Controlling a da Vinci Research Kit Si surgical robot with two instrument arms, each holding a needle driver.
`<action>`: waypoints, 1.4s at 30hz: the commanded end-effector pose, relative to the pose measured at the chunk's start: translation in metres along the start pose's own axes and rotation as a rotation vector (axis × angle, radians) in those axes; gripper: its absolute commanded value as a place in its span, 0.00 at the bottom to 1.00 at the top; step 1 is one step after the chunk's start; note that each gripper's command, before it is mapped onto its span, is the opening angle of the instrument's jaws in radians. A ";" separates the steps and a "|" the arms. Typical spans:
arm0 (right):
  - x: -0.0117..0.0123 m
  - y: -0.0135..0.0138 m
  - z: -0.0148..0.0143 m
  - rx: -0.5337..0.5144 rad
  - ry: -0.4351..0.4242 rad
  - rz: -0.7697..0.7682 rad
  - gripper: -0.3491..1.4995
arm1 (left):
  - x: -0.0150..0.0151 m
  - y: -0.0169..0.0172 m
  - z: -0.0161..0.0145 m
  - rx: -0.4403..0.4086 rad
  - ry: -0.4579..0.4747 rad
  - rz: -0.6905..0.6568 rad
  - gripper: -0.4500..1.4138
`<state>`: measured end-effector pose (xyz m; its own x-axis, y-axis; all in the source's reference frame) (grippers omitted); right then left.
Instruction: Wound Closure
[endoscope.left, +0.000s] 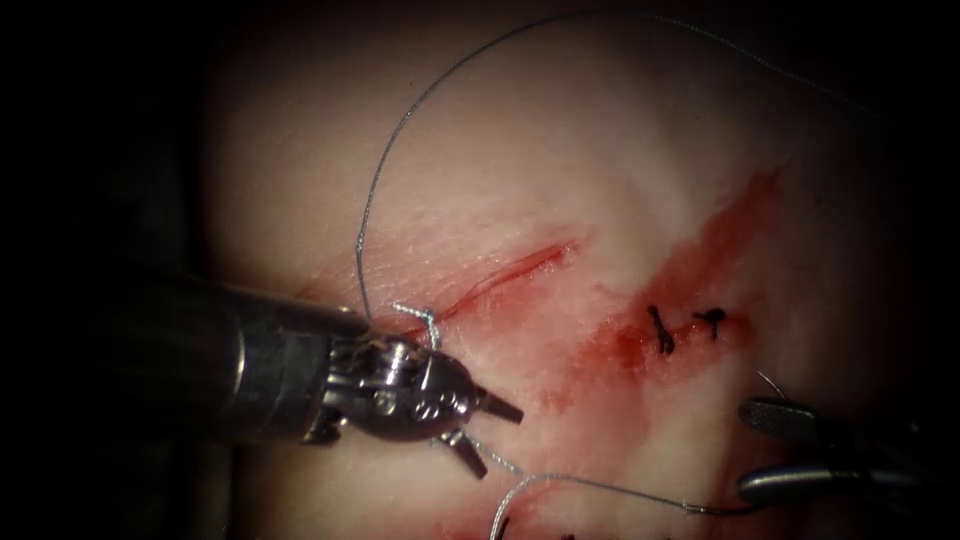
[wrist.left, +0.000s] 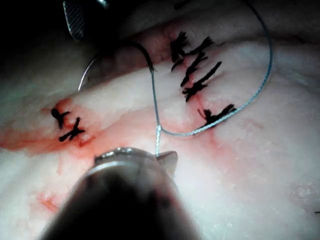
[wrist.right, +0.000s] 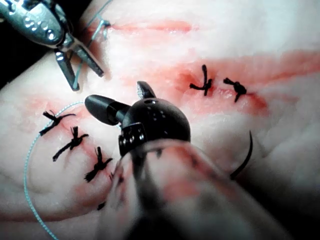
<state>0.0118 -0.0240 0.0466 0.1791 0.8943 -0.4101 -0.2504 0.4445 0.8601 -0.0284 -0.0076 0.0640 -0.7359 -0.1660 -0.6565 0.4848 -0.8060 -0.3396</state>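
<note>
My left tool (endoscope.left: 500, 442) sits at the lower left end of the open cut (endoscope.left: 510, 268) with its jaws spread and nothing gripped. A thread knot (endoscope.left: 426, 320) lies just above its wrist, and thread (endoscope.left: 372, 200) arcs up and over the tissue from there. My right tool (endoscope.left: 745, 450) comes in from the lower right, jaws apart and empty (wrist.right: 116, 94). More thread (endoscope.left: 600, 487) curves across the tissue toward its lower jaw. The dark curved needle (wrist.right: 245, 154) rests free on the tissue beside the right shaft, held by neither tool, with one end hidden. The needle (wrist.left: 142, 52) joins the thread (wrist.left: 156, 107).
Two black stitches (endoscope.left: 660, 330) close a second cut to the right, with red fluid (endoscope.left: 700, 260) smeared along it. Several more black stitches (wrist.left: 197, 75) close another cut lower down. Pale tissue (endoscope.left: 600, 130) lies beyond the open cut.
</note>
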 end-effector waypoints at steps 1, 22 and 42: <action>-0.0001 -0.0001 0.0009 0.002 0.000 0.000 0.91 | 0.0001 -0.0003 0.0007 -0.001 -0.003 -0.003 0.38; 0.0005 0.0002 0.0049 -0.032 0.023 0.005 0.79 | -0.0026 -0.0032 -0.0048 0.090 0.422 -0.489 0.00; 0.0034 0.0029 0.0185 -0.136 0.249 -0.155 0.82 | -0.0076 -0.0059 -0.0084 0.213 0.885 -0.818 0.00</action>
<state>0.0283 -0.0206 0.0531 -0.0133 0.7936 -0.6083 -0.3738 0.5603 0.7392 -0.0212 0.0034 0.0648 -0.1695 0.8105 -0.5607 -0.1195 -0.5817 -0.8046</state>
